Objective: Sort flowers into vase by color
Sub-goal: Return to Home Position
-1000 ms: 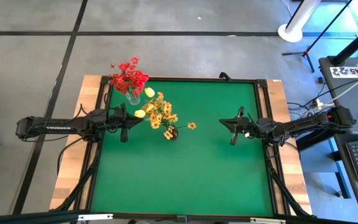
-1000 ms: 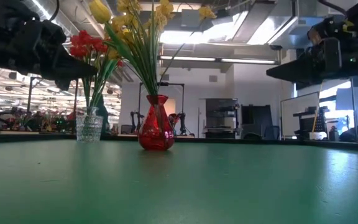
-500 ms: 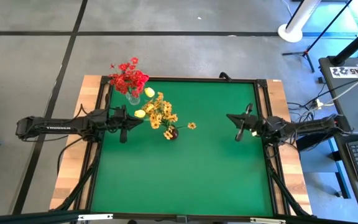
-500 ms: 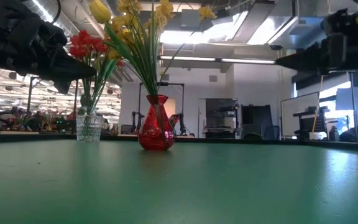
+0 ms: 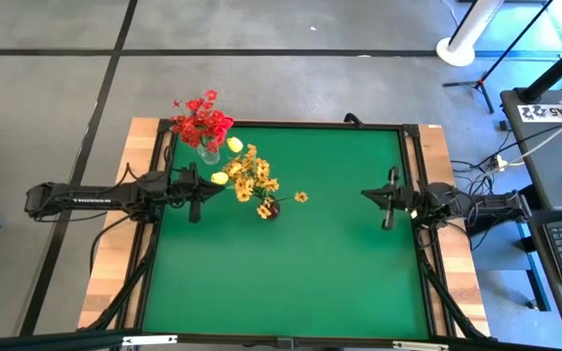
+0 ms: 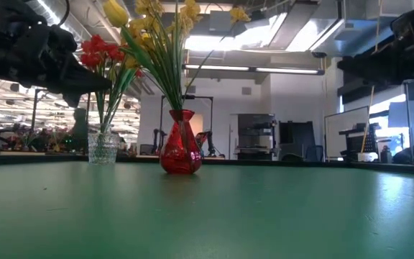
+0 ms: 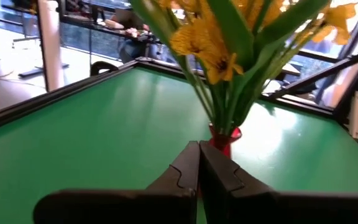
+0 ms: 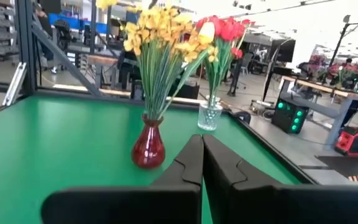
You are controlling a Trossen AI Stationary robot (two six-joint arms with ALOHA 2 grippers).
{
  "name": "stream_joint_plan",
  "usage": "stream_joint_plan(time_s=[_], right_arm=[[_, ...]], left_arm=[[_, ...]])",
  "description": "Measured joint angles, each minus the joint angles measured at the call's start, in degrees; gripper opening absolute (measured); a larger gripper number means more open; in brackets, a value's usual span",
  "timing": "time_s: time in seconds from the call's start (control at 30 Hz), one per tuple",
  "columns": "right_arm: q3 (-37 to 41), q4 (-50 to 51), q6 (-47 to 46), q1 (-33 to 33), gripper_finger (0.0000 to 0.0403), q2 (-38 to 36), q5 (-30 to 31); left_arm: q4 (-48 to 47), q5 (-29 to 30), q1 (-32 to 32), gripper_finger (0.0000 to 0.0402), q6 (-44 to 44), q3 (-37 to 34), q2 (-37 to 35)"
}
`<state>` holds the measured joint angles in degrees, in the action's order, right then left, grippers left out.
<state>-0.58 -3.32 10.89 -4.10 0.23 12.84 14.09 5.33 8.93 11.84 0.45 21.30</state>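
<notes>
A red glass vase stands on the green table and holds the yellow flowers; they also show in the low view and the right wrist view. A clear glass vase near the far left corner holds the red flowers. My left gripper hovers shut just left of the yellow flowers, high above the table. My right gripper is shut, in the air near the table's right edge, well clear of both vases.
The green mat is bordered by a black frame and wooden edges. Beyond the table's far side lies an open workshop with benches, stands and equipment. Bare mat stretches across the near half and between the vases and my right gripper.
My right gripper has drawn back toward the table's right edge and turned slightly, its fingers still pointing left. The left arm, the vases and the flowers have stayed still.
</notes>
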Motion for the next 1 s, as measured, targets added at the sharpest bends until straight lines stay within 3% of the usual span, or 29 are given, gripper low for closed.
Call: stream_joint_plan(time_s=[0.2, 0.37, 1.0], right_arm=[[0.0, 0.08, 0.0, 0.0, 0.0005, 0.13, 0.8], [0.02, -0.45, 1.47, 0.0, 0.0005, 0.15, 7.18], [0.02, -0.18, 1.42, 0.02, 0.0005, 0.15, 6.71]], left_arm=[[0.04, 3.35, -0.02, 0.0002, 1.43, 0.0, 0.0], [0.04, 3.37, -0.02, 0.0002, 2.56, 0.0, 0.0], [0.04, 3.37, 0.0, 0.0002, 2.61, 0.0, 0.0]])
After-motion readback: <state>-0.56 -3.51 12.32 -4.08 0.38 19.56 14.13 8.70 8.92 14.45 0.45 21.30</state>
